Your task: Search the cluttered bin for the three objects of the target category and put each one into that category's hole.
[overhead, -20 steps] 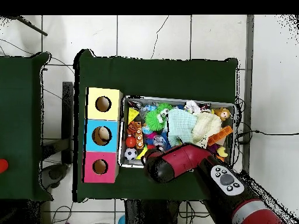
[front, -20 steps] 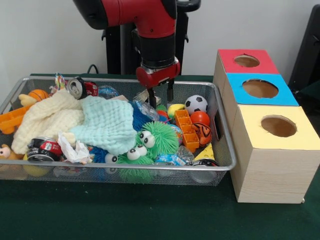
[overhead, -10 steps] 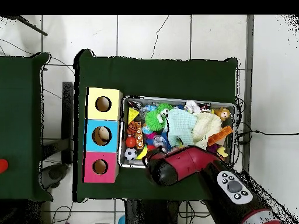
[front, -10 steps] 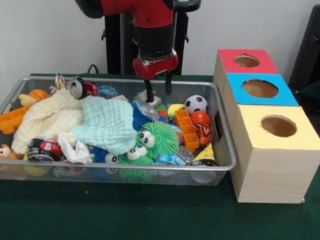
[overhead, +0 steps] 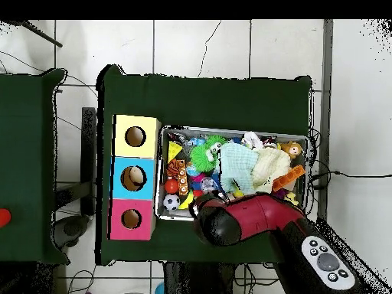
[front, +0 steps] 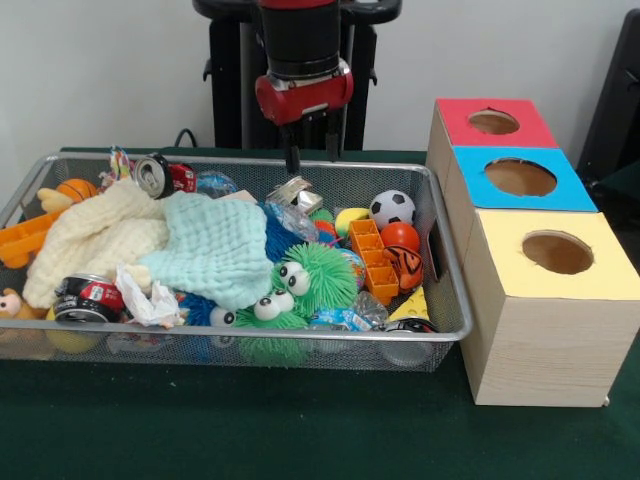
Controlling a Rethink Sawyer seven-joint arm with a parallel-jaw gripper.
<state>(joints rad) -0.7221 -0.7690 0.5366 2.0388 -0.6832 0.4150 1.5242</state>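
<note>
Progress, as far as could be judged: no deposit was evident. The gripper hung above the far rim of the bin, its jaws spread and carrying nothing. The three holes, red, blue and yellow, showed no contents from the front; a pale shape in the blue hole overhead could not be identified. The target category was not indicated, so all three placements were taken as outstanding.

Relative to the bin: a crumpled silver item lay inside it near the far rim, directly below the jaws and clear of them. Most of the balls lay toward the end nearest the boxes; two cans toward the opposite end. The cloths covered the middle and may have hidden more.
</note>
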